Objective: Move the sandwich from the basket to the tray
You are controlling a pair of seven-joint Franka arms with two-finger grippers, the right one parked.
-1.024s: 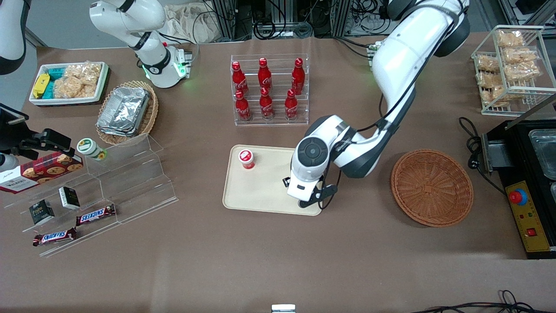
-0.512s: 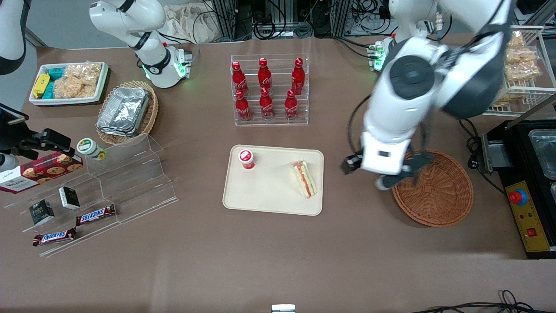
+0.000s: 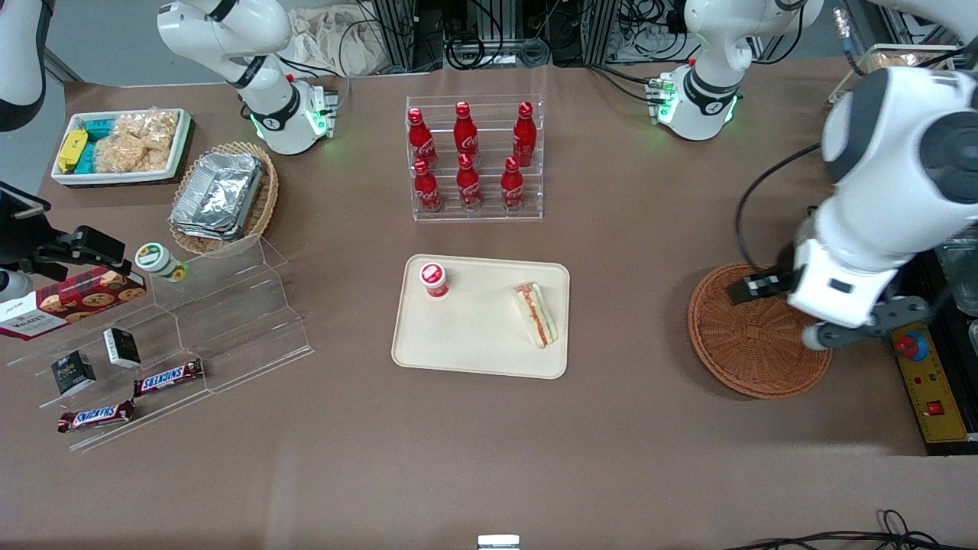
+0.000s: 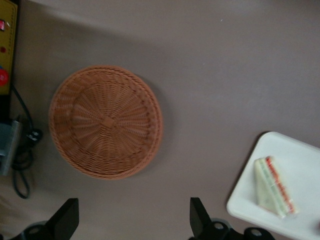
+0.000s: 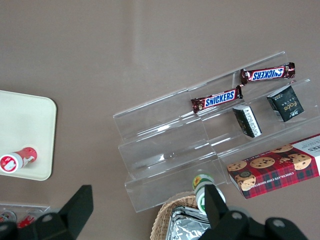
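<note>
The sandwich (image 3: 536,315) lies on the cream tray (image 3: 474,328), near the tray's edge toward the working arm's end. The reddish-brown basket (image 3: 745,340) is empty. My left gripper (image 3: 863,325) is open and empty, high above the basket's rim at the working arm's end of the table. In the left wrist view the two fingers (image 4: 67,220) stand wide apart around bare table. That view also shows the basket (image 4: 106,122), the sandwich (image 4: 272,187) and a corner of the tray (image 4: 305,170).
A small red-capped bottle (image 3: 434,279) lies on the tray. A rack of red cola bottles (image 3: 474,160) stands farther from the camera than the tray. A black control box with a red button (image 3: 921,367) lies beside the basket. A clear stepped shelf with snacks (image 3: 191,321) stands toward the parked arm's end.
My gripper let go of the sandwich on the tray, rose, and swung away over the basket toward the working arm's end. The sandwich stays on the tray.
</note>
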